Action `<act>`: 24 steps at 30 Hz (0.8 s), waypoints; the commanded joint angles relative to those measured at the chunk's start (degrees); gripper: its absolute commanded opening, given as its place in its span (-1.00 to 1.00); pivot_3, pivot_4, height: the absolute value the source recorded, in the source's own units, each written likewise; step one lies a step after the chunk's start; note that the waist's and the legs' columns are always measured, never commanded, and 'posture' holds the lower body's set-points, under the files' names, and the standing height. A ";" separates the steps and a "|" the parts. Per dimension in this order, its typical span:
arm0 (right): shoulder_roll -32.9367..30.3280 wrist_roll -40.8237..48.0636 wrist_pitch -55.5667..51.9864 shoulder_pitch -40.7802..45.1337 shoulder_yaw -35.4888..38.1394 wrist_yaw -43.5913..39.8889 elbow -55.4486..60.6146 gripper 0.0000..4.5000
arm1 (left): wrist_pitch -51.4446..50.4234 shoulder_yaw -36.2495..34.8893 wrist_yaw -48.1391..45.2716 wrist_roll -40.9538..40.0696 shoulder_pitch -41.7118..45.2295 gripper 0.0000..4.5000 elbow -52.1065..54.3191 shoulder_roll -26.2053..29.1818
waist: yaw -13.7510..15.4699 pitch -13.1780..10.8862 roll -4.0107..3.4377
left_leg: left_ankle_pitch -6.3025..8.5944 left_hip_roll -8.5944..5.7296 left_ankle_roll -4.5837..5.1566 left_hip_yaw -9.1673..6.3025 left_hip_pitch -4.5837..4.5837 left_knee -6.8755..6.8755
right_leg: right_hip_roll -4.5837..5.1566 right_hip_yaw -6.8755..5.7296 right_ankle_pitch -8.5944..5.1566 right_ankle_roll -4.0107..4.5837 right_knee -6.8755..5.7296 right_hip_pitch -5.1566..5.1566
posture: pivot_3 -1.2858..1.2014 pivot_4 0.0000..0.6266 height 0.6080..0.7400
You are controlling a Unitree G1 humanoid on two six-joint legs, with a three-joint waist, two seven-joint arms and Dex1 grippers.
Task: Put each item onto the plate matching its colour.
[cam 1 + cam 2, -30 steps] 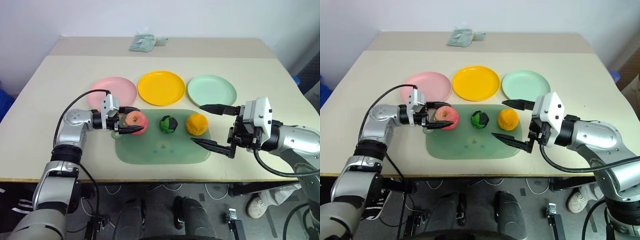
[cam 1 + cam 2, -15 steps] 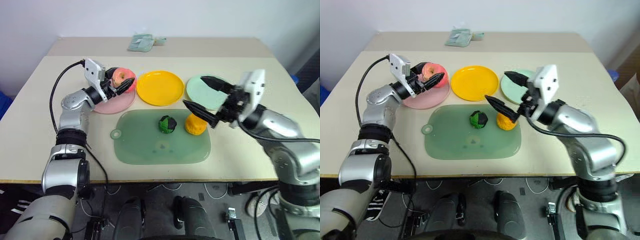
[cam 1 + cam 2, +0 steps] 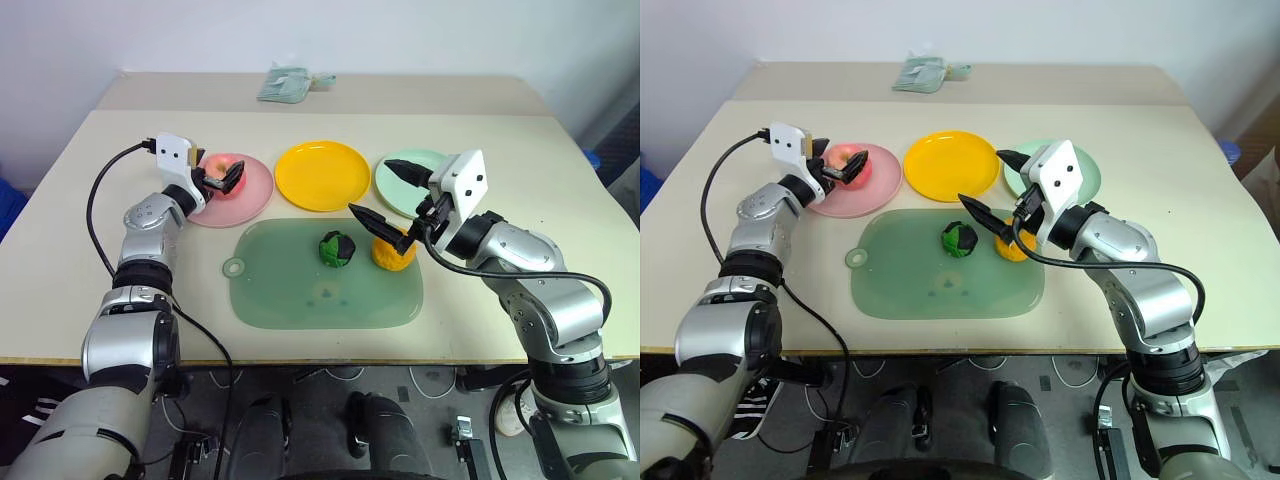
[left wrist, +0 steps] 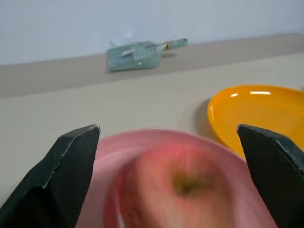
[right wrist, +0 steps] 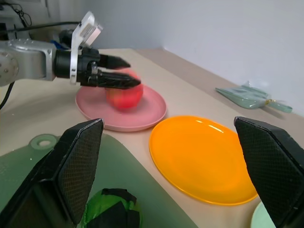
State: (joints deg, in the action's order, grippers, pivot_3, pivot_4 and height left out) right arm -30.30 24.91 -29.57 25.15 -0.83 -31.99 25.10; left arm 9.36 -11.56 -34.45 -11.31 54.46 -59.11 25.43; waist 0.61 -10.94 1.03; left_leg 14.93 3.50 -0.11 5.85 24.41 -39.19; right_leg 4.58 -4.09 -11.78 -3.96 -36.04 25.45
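1. Now our right gripper (image 3: 385,190) hangs wide open above the orange (image 3: 393,250) on the mat (image 3: 300,295).
2. Our left gripper (image 3: 226,178) stands around the apple (image 3: 216,166) on the pink plate (image 3: 250,200); we should draw back gently, without rolling it off.

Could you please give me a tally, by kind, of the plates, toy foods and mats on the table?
Plates: 3 (pink plate, yellow plate, mint plate)
Toy foods: 3 (apple, green-black ball, orange fruit)
Mats: 1 (green mat)
Total: 7
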 commanded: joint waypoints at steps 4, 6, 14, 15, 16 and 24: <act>-1.15 -1.39 1.32 -0.05 0.88 -1.08 0.76 1.00 | -3.60 -3.22 -15.95 -8.58 2.03 0.98 6.93 0.46 | -0.04 0.00 0.00 | 0.00 0.01 0.00 0.01 0.01 0.00 | -0.01 0.00 0.00 0.00 0.00 0.01 | 0.03 -0.52 1.00; -1.82 -2.52 0.38 -0.17 0.48 -1.05 0.04 1.00 | -2.92 -2.75 -21.94 -10.38 1.05 0.98 10.78 0.69 | 0.10 0.00 0.00 | 0.00 0.01 0.00 0.01 0.02 0.00 | -0.01 -0.01 0.00 0.01 0.01 0.01 | 0.03 -0.52 1.00; 0.22 -3.28 -2.22 1.13 -1.07 -0.12 -0.40 1.00 | -15.54 3.36 -46.13 -15.49 -9.02 0.98 27.20 6.28 | -1.10 0.01 -0.04 | 0.00 0.04 0.00 0.00 -0.05 0.02 | -0.04 0.00 -0.01 0.03 -0.05 0.00 | 0.03 -0.52 1.00; 1.16 -2.49 -2.71 1.48 -1.26 -0.08 0.29 1.00 | -18.18 3.96 -49.06 -16.52 -10.40 0.98 29.31 7.44 | -1.47 0.01 -0.04 | 0.00 0.04 0.00 -0.01 -0.04 0.02 | -0.05 0.01 -0.02 0.03 -0.06 0.00 | 0.03 -0.52 1.00; 1.90 -2.57 -3.09 1.85 -2.14 -0.03 0.88 1.00 | -21.02 3.91 -50.08 -17.46 -10.82 0.98 30.31 8.42 | -1.47 0.00 -0.05 | 0.00 0.07 0.00 -0.01 -0.04 0.02 | -0.07 0.01 -0.02 0.03 -0.06 0.02 | 0.03 -0.52 1.00; 6.82 -3.70 -9.48 6.15 -9.03 1.48 0.27 1.00 | -31.18 3.08 -54.47 -19.93 -15.48 0.98 37.24 15.64 | -1.43 0.00 -0.05 | 0.00 0.09 -0.01 -0.03 -0.02 0.03 | -0.05 0.01 -0.03 0.05 -0.05 0.04 | 0.03 -0.52 1.00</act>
State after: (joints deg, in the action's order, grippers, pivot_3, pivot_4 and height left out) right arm -23.98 20.99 -38.16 29.50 -9.42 -30.91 23.72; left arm -20.68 -7.57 -88.27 -29.55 39.77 -24.87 40.08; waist -0.82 -10.94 0.98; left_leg 14.93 3.59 -0.12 5.81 24.40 -39.16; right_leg 4.54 -4.08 -11.81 -3.91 -36.09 25.49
